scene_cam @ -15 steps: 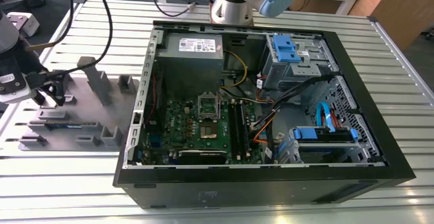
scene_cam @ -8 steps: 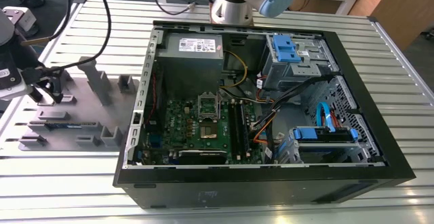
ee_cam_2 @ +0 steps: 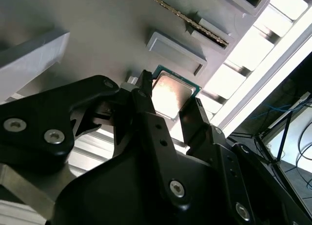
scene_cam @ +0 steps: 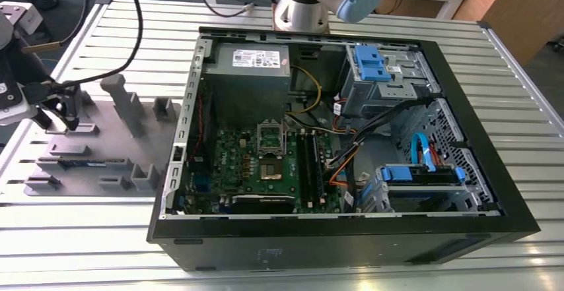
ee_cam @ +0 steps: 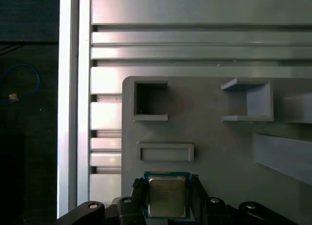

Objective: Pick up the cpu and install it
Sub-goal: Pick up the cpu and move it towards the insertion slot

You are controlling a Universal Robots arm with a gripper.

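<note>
**CPU pick-up: chip taken between the fingers at the parts tray**

CPU [ee_cam: 166,198], a small flat square chip with a dull silver metal top and a green rim, lies at the edge of the grey moulded plastic parts tray [ee_cam: 214,147]. In the exterior view the tray is on the slatted table at the exterior view's left, right beside the open black computer case [scene_cam: 352,235].

The step in hand, as I judge it, is the pick-up. The chip looks level with the tray, so it seems not yet lifted, and the metal socket frame [scene_cam: 271,136] on the green motherboard [scene_cam: 234,165] stands without it.

The black two-finger gripper [ee_cam: 166,182] has its jaws drawn in to about the chip's width. One finger [ee_cam_2: 146,103] lies along each of two opposite edges, apparently touching and clamping it, though how firmly cannot be made out. The silver top is left bare between them.

Carrying it off would call for a straight, level rise clear of the tray's raised ribs, with the grip kept square so the chip does not tilt or slip.
</note>
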